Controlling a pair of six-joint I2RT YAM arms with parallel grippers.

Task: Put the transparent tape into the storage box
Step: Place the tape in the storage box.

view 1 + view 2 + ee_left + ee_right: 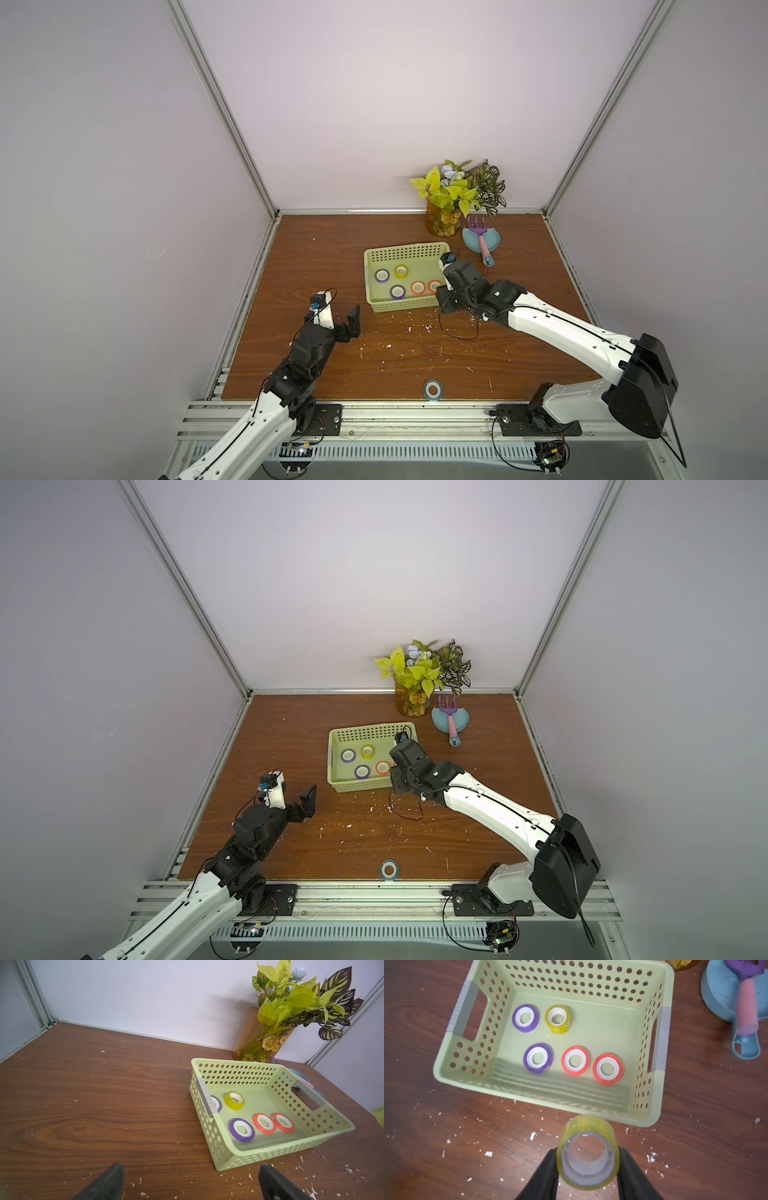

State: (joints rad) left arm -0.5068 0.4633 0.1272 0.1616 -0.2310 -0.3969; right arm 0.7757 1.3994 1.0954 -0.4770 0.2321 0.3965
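The main risk is an early release. In the right wrist view the transparent tape roll (588,1132) shows against the bare bench (446,1147), short of the near long wall of the storage box (566,1095). If the pads part there, I judge it would drop outside or clip the rim and bounce off. The grip makes this worse: the right tool (587,1153) clamps the roll across its round outer face with the hole turned toward the wrist camera, so it could land on its edge and roll away. The box looks light and sits loose on the bench, and in both top views the right wrist hangs over its right short end. A low pass could catch that wall and shove the box. A drop at that end could also land on the orange-red roll (608,1069) nearest the handle and tip over. The open floor toward the far wall looks the safer spot.

The roll sits between the two black fingers (550,1167) of the right tool, pinched from either side, clear of the bench and not yet inside the box. The top views do not show how high it hangs, because the arm hides it. The left tool (193,1169) stands wide and empty, low over the bench and off the box's left end. A blue tape roll (432,390) lies alone by the bench's front edge, well apart from both tools.
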